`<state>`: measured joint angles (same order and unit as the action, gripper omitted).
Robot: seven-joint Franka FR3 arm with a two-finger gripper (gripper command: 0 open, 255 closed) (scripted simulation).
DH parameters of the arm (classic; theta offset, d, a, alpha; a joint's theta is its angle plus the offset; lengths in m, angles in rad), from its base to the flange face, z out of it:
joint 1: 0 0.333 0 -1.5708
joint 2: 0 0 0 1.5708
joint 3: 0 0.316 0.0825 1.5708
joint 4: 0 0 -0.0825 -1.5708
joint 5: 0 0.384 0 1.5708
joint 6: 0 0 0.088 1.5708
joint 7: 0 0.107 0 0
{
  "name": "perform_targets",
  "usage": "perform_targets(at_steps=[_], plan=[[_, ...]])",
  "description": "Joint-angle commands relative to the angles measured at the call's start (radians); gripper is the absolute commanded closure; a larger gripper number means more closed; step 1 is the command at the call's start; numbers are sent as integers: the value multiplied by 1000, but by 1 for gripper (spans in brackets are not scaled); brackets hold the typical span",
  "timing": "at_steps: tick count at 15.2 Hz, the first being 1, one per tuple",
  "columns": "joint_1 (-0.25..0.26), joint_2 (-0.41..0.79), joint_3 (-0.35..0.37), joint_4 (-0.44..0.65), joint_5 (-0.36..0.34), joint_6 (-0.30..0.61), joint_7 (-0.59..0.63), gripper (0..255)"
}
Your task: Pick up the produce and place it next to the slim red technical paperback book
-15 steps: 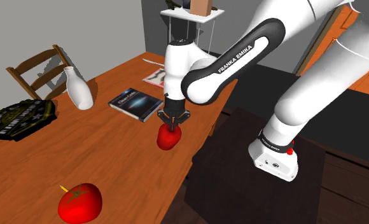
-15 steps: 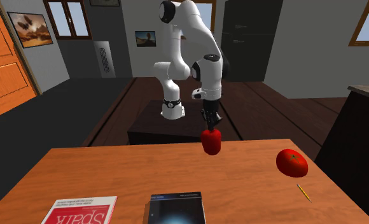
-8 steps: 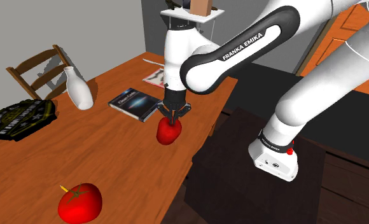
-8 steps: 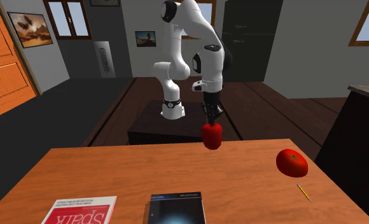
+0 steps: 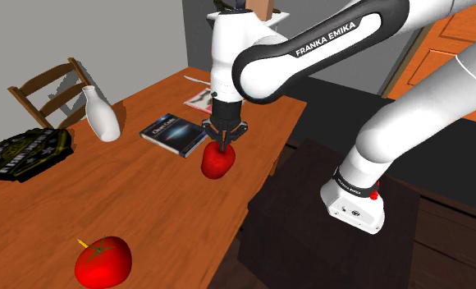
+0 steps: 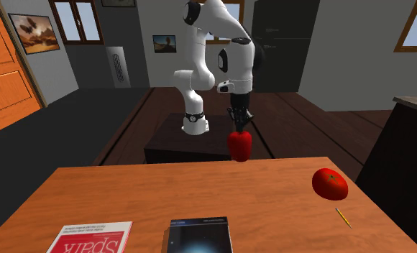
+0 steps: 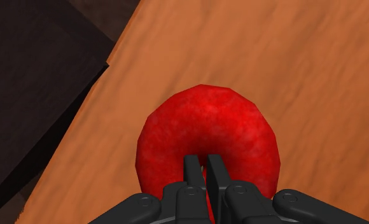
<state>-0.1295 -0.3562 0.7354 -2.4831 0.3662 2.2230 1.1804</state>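
Red produce (image 5: 217, 162) is hanging above the desk (image 5: 146, 205), w/ the claw (image 5: 225, 144) clenching its top from above, prob. to be clearing the surface for carrying. It's hovering well apart from the red book (image 6: 90, 237); a dark book (image 6: 198, 236) is lying just beside that book.

Bare tabletop (image 6: 200, 190) lies open below the pincer (image 6: 239, 130) and its red produce (image 6: 239, 146), clear across to the red paperback (image 6: 90, 237). A dark book (image 6: 198, 236) lies near that paperback on one side; the white vase (image 5: 102, 115) and tomato (image 6: 330, 184) stand well apart
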Motion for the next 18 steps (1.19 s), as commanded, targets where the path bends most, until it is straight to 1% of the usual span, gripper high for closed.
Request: perform_targets(at_steps=[1,15,18], plan=[[4,-21,-12,17,3,-37,-3,255],[12,-103,-77,141,-4,-241,-6,255],[-36,-26,-88,168,-50,-203,-43,255]])
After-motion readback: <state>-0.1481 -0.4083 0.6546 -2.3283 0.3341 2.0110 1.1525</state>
